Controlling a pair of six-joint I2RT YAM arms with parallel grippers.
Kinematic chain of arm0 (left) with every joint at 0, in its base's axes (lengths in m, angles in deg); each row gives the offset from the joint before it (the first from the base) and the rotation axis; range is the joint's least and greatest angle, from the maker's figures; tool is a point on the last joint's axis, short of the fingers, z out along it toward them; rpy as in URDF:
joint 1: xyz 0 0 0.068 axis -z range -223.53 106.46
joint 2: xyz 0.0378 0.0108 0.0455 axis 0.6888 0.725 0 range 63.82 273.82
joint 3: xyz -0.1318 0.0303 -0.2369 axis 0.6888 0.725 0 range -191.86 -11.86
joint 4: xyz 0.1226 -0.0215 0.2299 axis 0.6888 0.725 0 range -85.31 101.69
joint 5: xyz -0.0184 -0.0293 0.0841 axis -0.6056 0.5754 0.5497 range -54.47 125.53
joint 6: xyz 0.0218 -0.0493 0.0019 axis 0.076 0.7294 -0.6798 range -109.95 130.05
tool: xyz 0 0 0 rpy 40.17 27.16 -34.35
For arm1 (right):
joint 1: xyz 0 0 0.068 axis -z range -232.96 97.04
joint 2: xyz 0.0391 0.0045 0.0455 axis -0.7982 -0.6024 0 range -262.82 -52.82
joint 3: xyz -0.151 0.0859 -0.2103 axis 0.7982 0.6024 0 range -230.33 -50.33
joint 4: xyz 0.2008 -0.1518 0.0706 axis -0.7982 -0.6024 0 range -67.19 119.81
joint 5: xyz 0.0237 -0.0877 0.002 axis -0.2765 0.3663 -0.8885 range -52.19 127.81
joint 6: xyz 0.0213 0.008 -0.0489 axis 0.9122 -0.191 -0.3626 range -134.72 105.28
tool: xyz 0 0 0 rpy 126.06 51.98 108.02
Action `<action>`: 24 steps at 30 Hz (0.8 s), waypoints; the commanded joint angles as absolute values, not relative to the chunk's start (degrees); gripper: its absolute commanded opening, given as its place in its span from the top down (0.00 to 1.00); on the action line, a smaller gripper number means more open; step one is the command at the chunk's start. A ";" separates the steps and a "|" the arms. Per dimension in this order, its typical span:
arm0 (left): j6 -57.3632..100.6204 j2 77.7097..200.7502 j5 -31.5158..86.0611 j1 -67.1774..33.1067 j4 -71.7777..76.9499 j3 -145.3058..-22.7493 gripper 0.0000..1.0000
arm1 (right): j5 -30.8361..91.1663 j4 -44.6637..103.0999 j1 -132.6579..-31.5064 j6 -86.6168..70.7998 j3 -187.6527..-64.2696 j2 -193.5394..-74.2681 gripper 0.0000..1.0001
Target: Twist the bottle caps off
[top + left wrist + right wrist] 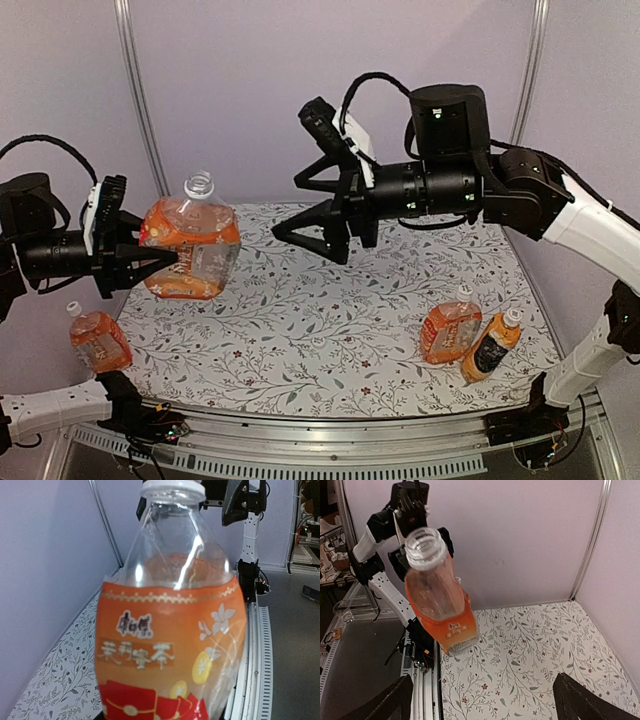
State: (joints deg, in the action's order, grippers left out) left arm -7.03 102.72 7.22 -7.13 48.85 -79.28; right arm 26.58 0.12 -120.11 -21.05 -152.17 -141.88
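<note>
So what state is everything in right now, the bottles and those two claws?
Held bottle: uncapped, lifted off the table.
Left gripper: shut on the held bottle.
Right gripper: open, empty, in the air.
Near-left bottle: capped, at the table's edge.
Right orange bottle: capped, on the table.
Dark-labelled bottle: capped, on the table.

Bottle (190, 238) clear glossy plastic; table cover (330, 335) matt

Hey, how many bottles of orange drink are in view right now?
4. An uncapped bottle held in the left end effector; a capped bottle at the table's near left edge; an orange-labelled bottle and a dark-labelled bottle side by side near right. None seems hidden.
</note>
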 commanded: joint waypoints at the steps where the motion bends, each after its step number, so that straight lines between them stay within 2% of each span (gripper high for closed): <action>1: -7.14 104.01 1.08 -7.83 51.09 -80.92 0.88 | 21.73 8.38 -121.70 -27.05 -152.58 -143.36 0.01; 8: -7.51 104.56 -0.75 -7.70 50.56 -80.08 0.87 | 17.01 10.63 -123.61 -26.72 -162.16 -149.63 0.04; 14: -7.61 104.65 -0.93 -7.32 49.78 -79.34 0.87 | 12.05 10.25 -123.94 -24.79 -167.42 -154.80 0.19; 17: -7.85 104.61 -0.63 -7.31 49.78 -79.10 0.87 | 10.64 10.87 -124.04 -23.11 -168.53 -156.25 0.32; 22: -7.99 105.08 -0.44 -7.15 49.60 -79.00 0.86 | 8.73 11.01 -124.13 -20.89 -170.50 -158.77 0.39; 24: -7.97 105.26 -0.28 -7.15 49.69 -79.09 0.86 | 7.98 11.07 -124.07 -20.16 -171.18 -159.48 0.45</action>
